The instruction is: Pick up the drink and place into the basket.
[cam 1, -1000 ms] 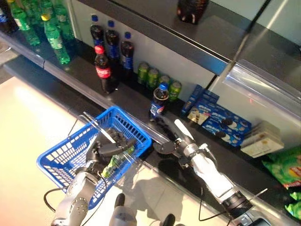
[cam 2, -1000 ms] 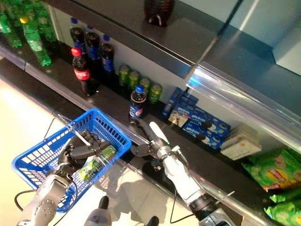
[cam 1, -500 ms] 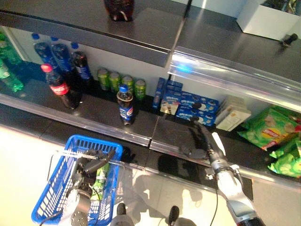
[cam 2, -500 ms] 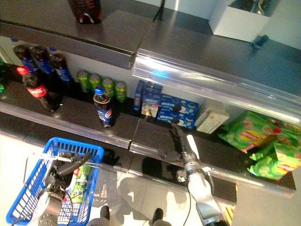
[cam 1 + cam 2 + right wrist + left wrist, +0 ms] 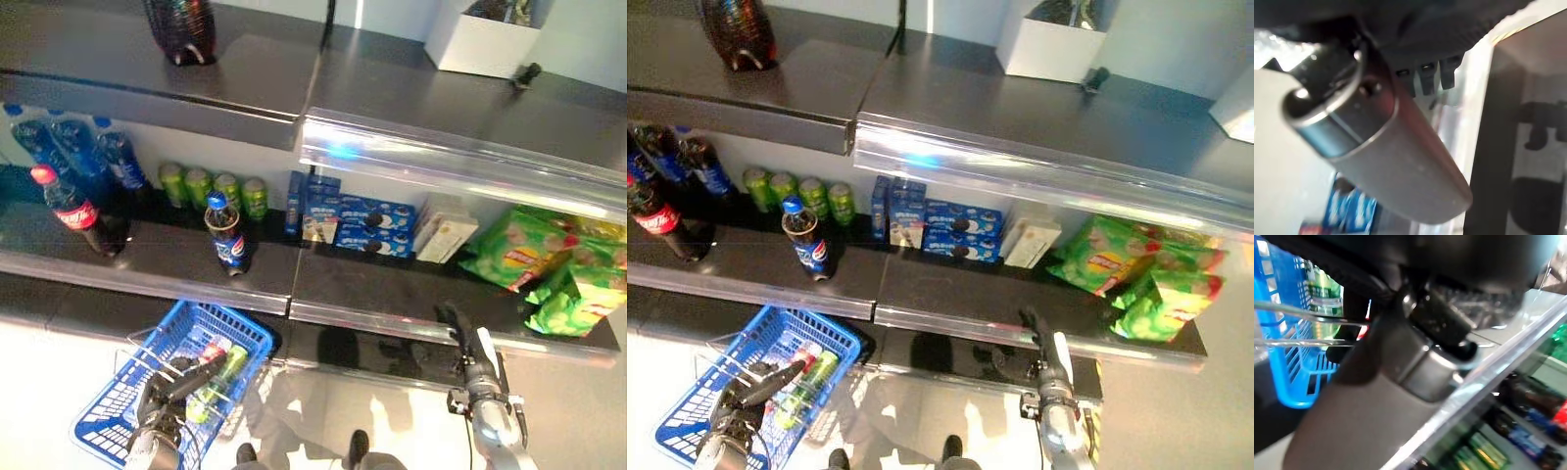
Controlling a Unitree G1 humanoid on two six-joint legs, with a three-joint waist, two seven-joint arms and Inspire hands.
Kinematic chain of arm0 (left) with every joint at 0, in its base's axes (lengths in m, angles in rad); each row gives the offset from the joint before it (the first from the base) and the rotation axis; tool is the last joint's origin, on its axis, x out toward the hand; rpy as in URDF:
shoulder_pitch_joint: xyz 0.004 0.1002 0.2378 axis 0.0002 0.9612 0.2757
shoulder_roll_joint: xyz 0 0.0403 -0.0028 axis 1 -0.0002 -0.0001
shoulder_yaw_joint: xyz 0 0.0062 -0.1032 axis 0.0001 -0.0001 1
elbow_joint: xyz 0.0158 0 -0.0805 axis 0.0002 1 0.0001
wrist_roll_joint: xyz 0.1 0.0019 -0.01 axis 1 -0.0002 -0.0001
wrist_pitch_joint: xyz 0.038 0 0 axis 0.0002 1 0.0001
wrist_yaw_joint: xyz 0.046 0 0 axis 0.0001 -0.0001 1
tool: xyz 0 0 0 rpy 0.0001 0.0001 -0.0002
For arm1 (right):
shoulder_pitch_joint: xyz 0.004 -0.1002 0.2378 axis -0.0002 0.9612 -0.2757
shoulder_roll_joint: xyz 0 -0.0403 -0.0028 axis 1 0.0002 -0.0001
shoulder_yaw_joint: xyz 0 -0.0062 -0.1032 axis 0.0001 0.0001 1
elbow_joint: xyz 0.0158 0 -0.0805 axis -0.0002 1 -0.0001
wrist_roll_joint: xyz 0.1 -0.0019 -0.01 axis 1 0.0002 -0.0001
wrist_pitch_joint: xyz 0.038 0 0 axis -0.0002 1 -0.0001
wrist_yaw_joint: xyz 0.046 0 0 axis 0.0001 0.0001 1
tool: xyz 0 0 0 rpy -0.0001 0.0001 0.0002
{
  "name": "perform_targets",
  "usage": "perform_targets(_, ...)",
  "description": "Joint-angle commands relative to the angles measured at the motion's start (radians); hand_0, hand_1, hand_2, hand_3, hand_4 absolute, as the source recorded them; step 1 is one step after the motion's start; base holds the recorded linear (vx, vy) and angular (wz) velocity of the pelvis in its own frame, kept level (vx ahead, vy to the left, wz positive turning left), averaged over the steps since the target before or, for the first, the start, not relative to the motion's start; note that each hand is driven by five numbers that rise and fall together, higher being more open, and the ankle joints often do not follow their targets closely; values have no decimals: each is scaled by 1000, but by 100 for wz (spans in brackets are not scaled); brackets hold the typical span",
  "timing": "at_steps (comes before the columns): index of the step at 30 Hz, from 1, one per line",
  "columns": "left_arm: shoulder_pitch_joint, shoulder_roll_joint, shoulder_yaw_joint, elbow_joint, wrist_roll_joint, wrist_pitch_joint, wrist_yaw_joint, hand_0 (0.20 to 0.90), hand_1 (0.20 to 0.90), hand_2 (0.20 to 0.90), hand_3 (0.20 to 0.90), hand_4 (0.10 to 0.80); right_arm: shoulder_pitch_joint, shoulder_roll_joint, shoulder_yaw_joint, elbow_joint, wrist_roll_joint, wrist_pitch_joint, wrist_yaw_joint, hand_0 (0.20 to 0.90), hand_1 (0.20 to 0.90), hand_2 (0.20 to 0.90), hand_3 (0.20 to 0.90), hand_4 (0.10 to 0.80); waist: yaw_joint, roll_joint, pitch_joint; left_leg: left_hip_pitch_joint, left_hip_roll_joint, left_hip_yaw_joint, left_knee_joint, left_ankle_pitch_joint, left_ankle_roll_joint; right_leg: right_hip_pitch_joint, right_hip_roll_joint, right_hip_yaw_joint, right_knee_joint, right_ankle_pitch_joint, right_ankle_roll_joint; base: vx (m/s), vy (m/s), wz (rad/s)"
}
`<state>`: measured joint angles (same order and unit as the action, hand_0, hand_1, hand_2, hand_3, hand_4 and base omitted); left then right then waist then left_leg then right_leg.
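Note:
My left hand [image 5: 165, 390] is shut on the thin wire handles [image 5: 1298, 323] of the blue basket [image 5: 108, 423], which hangs low at the left in front of the shelf. A green drink bottle [image 5: 217, 376] lies inside the basket; it also shows in the left wrist view [image 5: 1322, 289]. A dark cola bottle with a blue cap [image 5: 226, 239] stands upright alone on the lower shelf, above the basket. My right hand [image 5: 472, 345] is open and empty, with its fingers straight, at the shelf's front edge far to the right of that bottle.
A red-capped cola bottle [image 5: 74, 210] and blue-capped bottles [image 5: 88, 157] stand at the shelf's left. Green cans [image 5: 211, 186] stand at the back, blue biscuit boxes [image 5: 358, 215] in the middle, and green snack bags [image 5: 534, 257] at the right. A dark upper shelf [image 5: 245, 73] overhangs.
The whole view has swung to the right along the shelf. My right hand has drawn away from the blue-capped cola bottle towards the right. The basket still hangs from my left hand.

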<state>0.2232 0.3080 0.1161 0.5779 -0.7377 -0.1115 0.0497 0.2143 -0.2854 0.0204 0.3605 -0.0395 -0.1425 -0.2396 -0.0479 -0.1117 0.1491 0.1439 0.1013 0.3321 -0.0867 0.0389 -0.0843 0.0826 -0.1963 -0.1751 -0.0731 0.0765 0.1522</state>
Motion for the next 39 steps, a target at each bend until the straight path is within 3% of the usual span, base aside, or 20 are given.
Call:
perform_targets(1,-138,40,160,-31,55,-249,-61,300,300,300,200,100,-4,-76,-93,35,10,-103,-85,900,900,900,900,800,16,90,-122,33,-16,-9,-1,-53,42,25,-20,-61,91,-3,26,11,1,-23)
perform_targets(16,-162,46,147,258,111,-205,-11,300,300,300,200,100,-54,-61,-77,457,69,-84,-91,900,900,900,900,800,16,108,-120,30,-12,10,-1,-53,37,18,-13,-60,97,-11,20,5,2,-7)
perform_targets(19,-164,49,145,345,135,-179,-40,300,300,300,200,100,-66,-58,-60,563,71,-74,-15,900,900,900,900,800,22,106,-121,29,-11,9,-1,-53,37,17,-13,-65,100,-15,18,0,0,0)
perform_targets(22,-175,50,129,438,165,-115,-71,300,300,300,200,100,-92,-46,-38,709,106,15,129,900,900,900,900,800,33,103,-122,27,-11,3,-1,-51,37,19,-11,-71,101,-20,14,0,0,0)
perform_targets(27,-187,40,92,511,215,-90,-118,300,300,300,200,100,-129,-39,-37,875,133,118,283,900,900,900,900,800,57,98,-125,33,-8,-9,-1,-50,35,29,-7,-83,100,-20,10,36,-32,2)
perform_targets(35,-198,44,65,468,183,-65,-130,300,300,300,200,100,-144,-40,-11,895,110,151,331,900,900,900,900,800,74,103,-121,30,7,-23,-1,-38,28,33,6,-100,105,-39,0,3,-39,1)
perform_targets(39,-191,31,63,450,174,-65,-135,300,300,300,200,100,-150,-23,38,863,53,126,361,900,900,900,900,800,102,108,-110,16,32,-48,-1,-12,5,44,28,-132,100,-69,-19,-34,-98,0)
